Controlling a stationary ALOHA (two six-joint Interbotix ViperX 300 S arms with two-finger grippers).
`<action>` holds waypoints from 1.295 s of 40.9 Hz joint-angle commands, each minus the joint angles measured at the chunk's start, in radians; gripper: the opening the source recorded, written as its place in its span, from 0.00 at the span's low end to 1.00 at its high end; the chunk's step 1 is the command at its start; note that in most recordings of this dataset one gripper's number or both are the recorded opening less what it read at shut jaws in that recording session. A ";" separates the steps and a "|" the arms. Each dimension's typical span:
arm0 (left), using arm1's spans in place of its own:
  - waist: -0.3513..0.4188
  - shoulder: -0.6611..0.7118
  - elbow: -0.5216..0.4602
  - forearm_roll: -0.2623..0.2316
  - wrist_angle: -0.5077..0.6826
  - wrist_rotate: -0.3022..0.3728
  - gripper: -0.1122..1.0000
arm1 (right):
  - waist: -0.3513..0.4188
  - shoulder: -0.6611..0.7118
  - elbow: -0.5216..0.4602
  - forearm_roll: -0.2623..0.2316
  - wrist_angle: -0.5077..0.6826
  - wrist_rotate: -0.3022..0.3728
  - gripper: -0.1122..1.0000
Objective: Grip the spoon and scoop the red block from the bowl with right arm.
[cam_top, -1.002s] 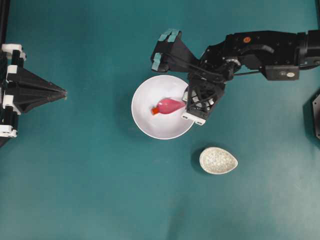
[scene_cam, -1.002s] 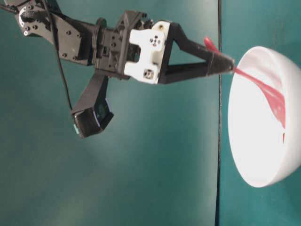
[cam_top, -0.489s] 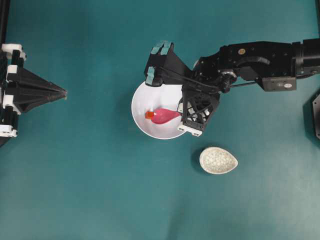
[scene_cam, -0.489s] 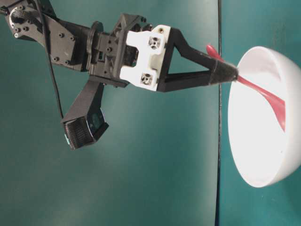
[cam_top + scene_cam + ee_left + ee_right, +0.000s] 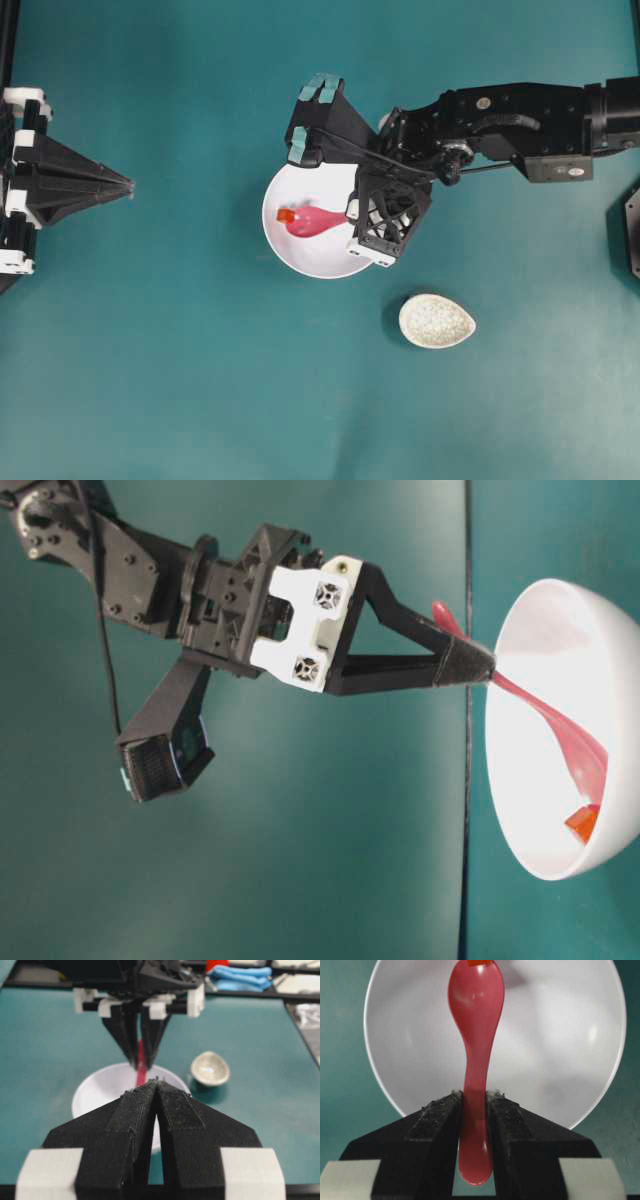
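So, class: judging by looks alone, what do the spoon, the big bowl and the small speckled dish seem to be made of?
The spoon: probably glazed ceramic or hard plastic; smooth, glossy pink with soft highlights. The bowl: likely glazed ceramic or melamine; plain white, with a small glint on its inner wall. The speckled dish: seemingly glazed stoneware; cream with a fine crackled pattern, shiny inside in the left wrist view.

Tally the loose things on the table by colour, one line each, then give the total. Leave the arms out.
White: 1, the bowl
Pink: 1, the spoon
Red: 1, the block
Speckled cream: 1, the small dish
Total: 4
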State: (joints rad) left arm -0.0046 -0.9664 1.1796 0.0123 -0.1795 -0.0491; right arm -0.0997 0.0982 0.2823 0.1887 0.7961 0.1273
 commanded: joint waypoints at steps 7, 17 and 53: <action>-0.002 0.003 -0.028 0.003 0.000 0.002 0.10 | 0.002 -0.015 -0.020 -0.015 -0.034 0.009 0.32; -0.002 0.002 -0.029 0.003 0.002 0.002 0.10 | 0.002 -0.023 -0.005 -0.015 -0.041 0.012 0.32; -0.002 0.006 -0.028 0.003 0.006 0.000 0.10 | 0.009 -0.377 0.459 -0.005 -0.434 0.080 0.32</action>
State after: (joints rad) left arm -0.0046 -0.9664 1.1796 0.0123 -0.1687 -0.0491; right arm -0.0936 -0.2347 0.7363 0.1841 0.3666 0.2056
